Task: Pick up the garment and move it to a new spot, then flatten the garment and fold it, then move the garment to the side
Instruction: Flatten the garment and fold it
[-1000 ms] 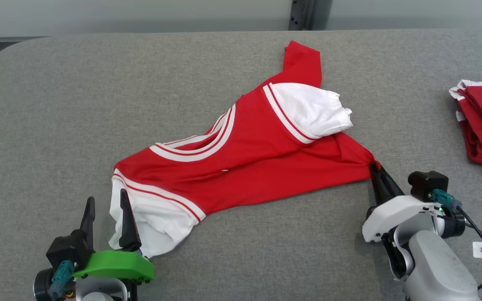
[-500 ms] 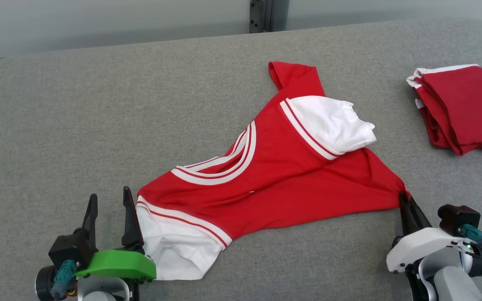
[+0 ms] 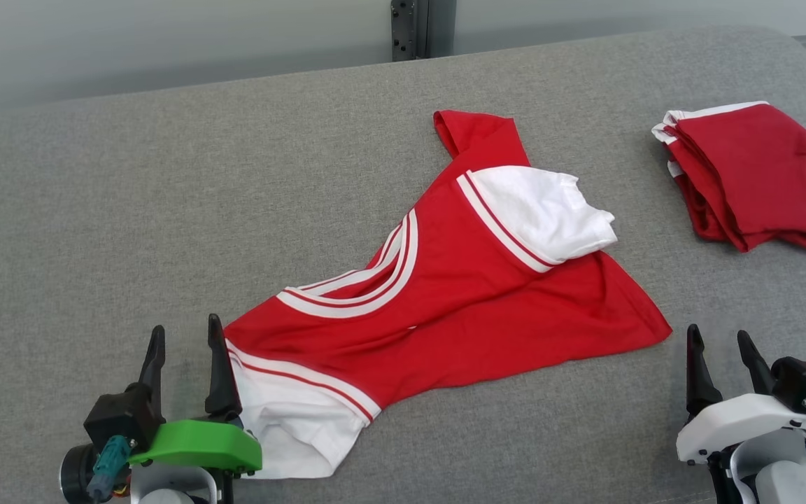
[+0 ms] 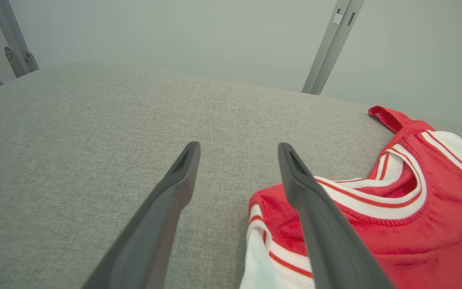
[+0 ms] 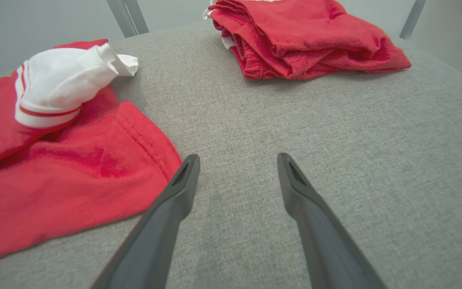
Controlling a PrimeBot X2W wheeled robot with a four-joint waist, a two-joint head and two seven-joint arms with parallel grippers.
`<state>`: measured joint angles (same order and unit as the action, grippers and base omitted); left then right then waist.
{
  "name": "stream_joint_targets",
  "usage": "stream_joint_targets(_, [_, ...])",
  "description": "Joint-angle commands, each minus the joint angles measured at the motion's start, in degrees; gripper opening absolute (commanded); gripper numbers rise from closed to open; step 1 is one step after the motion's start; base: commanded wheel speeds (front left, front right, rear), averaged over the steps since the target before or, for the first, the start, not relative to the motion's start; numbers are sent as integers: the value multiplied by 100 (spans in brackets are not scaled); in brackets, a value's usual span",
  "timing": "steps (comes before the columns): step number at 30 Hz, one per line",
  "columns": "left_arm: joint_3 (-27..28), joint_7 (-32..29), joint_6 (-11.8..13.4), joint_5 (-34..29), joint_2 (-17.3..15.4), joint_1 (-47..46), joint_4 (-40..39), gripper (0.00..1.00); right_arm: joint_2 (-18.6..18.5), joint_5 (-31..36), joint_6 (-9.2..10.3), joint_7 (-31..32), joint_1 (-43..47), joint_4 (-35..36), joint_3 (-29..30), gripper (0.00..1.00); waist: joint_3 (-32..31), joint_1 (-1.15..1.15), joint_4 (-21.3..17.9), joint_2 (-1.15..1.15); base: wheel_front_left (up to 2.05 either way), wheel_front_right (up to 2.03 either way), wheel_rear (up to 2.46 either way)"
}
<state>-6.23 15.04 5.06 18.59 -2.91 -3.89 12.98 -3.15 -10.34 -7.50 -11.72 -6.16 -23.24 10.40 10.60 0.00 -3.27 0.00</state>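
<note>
Grey cloth covers the table [image 3: 95, 210]. At the bottom edge of the head view, lower left, sits the left gripper [image 3: 186, 325]. Its two dark fingers stand wide apart and hold nothing. One finger is right next to the near white sleeve [image 3: 291, 427]; I cannot tell if it touches. The right gripper [image 3: 717, 332] is at the lower right, fingers wide apart too, with only grey cloth between them. The red corner [image 3: 644, 323] of the hem lies loose just beside it, up and to the left.

The garment [image 3: 459, 301] is a red top with white sleeves. It lies on a slant across the middle of the picture. It is not flat. The striped neck band [image 3: 375, 290] is bunched and the body has long wrinkles. Further back the far white sleeve [image 3: 543, 210] is puffed up on top of the red, and a red flap [image 3: 476, 133] sticks out past it.

I think the moving is done and the flattening comes now. To do it well, each gripper should pinch one edge, not two layers, and pull gently outward, low along the table, so the wrinkles slide out. The far sleeve and flap look like they need opening out first, or the fold will be lumpy.

At the upper right a folded red pile [image 3: 753, 175] lies well apart from the garment; best leave it alone. A metal post [image 3: 410, 28] stands behind the table at the top.
</note>
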Motion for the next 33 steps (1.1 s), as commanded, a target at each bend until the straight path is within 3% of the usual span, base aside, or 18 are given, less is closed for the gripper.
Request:
stream_joint_targets(1, [-33,17,-49,-17,-25,43,23,100,3,49,2,-43,55,107,2,100,-36,0,-28,0,0,0,0])
stream_joint_targets(19, [-391,-27,-216,-162,-125,-407,316,100,21,118,2,58,96,1187,-688,100,-210,0,-49,0,0,0,0])
stream_joint_targets(23, [-517,-108,-356,-281,-274,-569,396,100,22,103,2,95,43,1304,-779,100,-178,0,21,0,0,0,0])
stream_joint_targets(29, [-1180,-1088,-953,-492,-554,-1196,747,100,21,99,2,135,-24,1387,-872,100,-85,0,38,0,0,0,0])
stream_joint_targets(33, [-1588,-1998,-1139,-533,-713,-1632,1045,100,21,89,2,141,-83,1395,-932,100,-9,0,-25,0,0,0,0])
